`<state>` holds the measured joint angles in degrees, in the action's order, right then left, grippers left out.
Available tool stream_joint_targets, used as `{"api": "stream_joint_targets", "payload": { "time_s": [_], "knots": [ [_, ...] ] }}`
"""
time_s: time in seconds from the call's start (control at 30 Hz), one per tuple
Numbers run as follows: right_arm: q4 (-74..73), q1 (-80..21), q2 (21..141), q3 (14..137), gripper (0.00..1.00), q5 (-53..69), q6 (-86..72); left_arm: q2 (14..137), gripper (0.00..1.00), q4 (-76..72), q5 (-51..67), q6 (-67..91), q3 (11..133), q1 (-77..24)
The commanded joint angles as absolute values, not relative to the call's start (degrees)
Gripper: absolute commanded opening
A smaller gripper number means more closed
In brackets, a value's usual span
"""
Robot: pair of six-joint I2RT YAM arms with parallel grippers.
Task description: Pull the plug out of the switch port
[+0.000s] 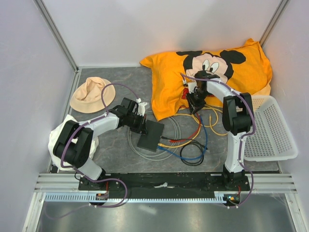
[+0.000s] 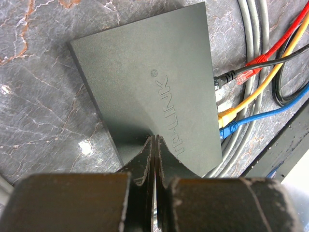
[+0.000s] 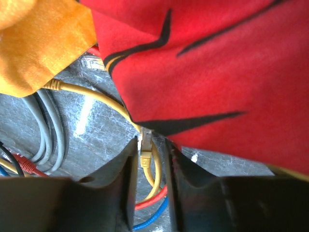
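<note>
A: Where is the switch?

B: The TP-Link switch [image 2: 145, 87] lies flat on the grey marbled table [image 2: 38, 96], lettering up. It is near mid-table, just ahead of the left arm. Its socket side faces the cable tangle.

A: And the left gripper?

B: The left gripper [image 2: 154, 143] is fully closed, with its fingertips pressed together. The tips bear down on the switch's top face, close to one long edge.

A: What sits at the sockets?

B: In the left wrist view, the black plug [image 2: 223, 80], the amber plug [image 2: 226, 116] and the blue plug [image 2: 230, 129] are hard against the socket side. The red plug [image 2: 245, 74] lies across the black lead, apart from the box. The grey cables [image 2: 251, 29] loop past beyond them.

A: What about the right side?

B: The right gripper [image 3: 150, 145] is low at the front edge of the Mickey Mouse pillow [image 1: 246, 67], well apart from the switch. Its jaws stand partly open. A loose yellow plug [image 3: 145, 153] stands between the fingers, its clear tip pointing toward the pillow's red fabric. There is daylight on one side of the plug. I cannot tell whether the other finger touches it. Red and blue leads run underneath.

A: What else is on the table?

B: A peach bucket hat [image 1: 91, 94] is at far left. A white mesh basket [image 1: 270, 130] is by the right wall, beside the right arm. A white cloth [image 1: 60, 133] is bunched under the left arm's elbow.
</note>
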<state>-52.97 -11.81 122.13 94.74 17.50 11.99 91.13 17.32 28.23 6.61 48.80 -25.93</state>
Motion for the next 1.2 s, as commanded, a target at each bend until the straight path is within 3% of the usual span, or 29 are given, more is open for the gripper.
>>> {"api": "stream_joint_targets", "payload": {
  "time_s": [0.0, 0.17, 0.37, 0.5, 0.67, 0.77, 0.9, 1.17],
  "knots": [
    [-52.12, -10.64, 123.75, 95.36, 0.4, 17.29, 11.69, 91.41, 0.02, 17.93, 26.45, 6.06, 48.69, -25.66],
    [-53.96, -9.93, 119.46, 97.82, 0.49, 27.49, 13.7, 91.06, 0.02, 18.02, 26.46, 6.06, 48.52, -25.75],
    [-50.71, -11.5, 111.44, 90.97, 0.55, 39.99, 15.48, 91.41, 0.02, 17.93, 26.98, 5.89, 48.69, -25.66],
    [-50.1, -15.46, 116.27, 88.78, 0.37, 41.04, 10.82, 90.53, 0.02, 17.75, 27.25, 5.71, 48.25, -25.66],
    [-47.9, -23.28, 118.38, 87.71, 0.32, 41.22, 8.88, 87.45, 0.02, 17.58, 27.16, 4.75, 47.02, -25.66],
    [-48.69, -26.36, 120.84, 88.94, 0.34, 42.27, 8.7, 85.61, 0.02, 17.67, 28.12, 5.1, 46.32, -25.66],
    [-48.51, -27.25, 123.48, 89.91, 0.51, 44.55, 7.38, 84.29, 0.02, 17.67, 28.21, 4.84, 45.27, -25.75],
    [-53.26, -27.25, 128.05, 89.21, 0.54, 51.15, 9.58, 85.69, 0.01, 17.49, 29.26, 3.87, 44.65, -25.75]
  ]
}}
